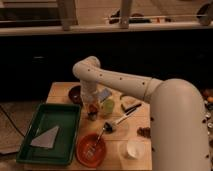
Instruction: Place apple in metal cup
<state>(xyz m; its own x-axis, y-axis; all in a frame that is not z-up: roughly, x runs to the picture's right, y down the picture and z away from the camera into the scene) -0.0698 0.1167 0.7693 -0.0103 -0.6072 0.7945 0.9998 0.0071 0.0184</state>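
My gripper (92,107) hangs straight down from the white arm over the table's left middle, next to the green tray. A small orange-red patch at its tip looks like the apple (92,110). Right below it stands the small dark metal cup (92,116), mostly hidden by the gripper. I cannot tell whether the apple is held or rests in the cup. A taller yellow-green object (107,106) stands just right of the gripper.
A dark brown bowl (75,94) sits behind-left of the gripper. A green tray (62,142) holds a grey cloth (46,137) at the left. An orange plate (91,148), a white cup (132,148), a long utensil (119,120) and nuts (145,131) lie in front and to the right.
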